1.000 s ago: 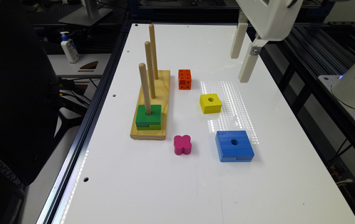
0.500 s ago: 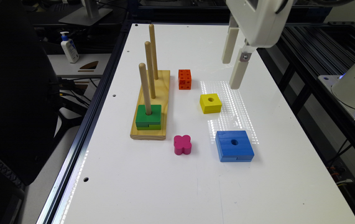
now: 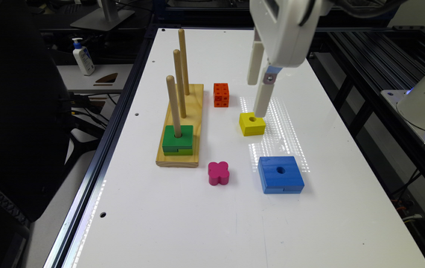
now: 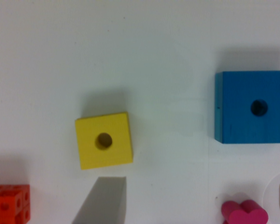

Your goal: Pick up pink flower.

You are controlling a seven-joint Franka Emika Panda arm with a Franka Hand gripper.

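the small magenta-pink clover-shaped wooden block (image 3: 218, 173) lies flat on the white bench (image 3: 204, 230), between the pale wooden peg base (image 3: 179, 126) and the blue square block with a hole (image 3: 280, 174) — near both, touching neither. the white gripper (image 3: 258, 95) hangs open and empty above the yellow holed cube (image 3: 252, 123). the flower sits well apart from it, nearer the exterior view's lower edge and slightly to that view's left — so the likely move is across, then down.
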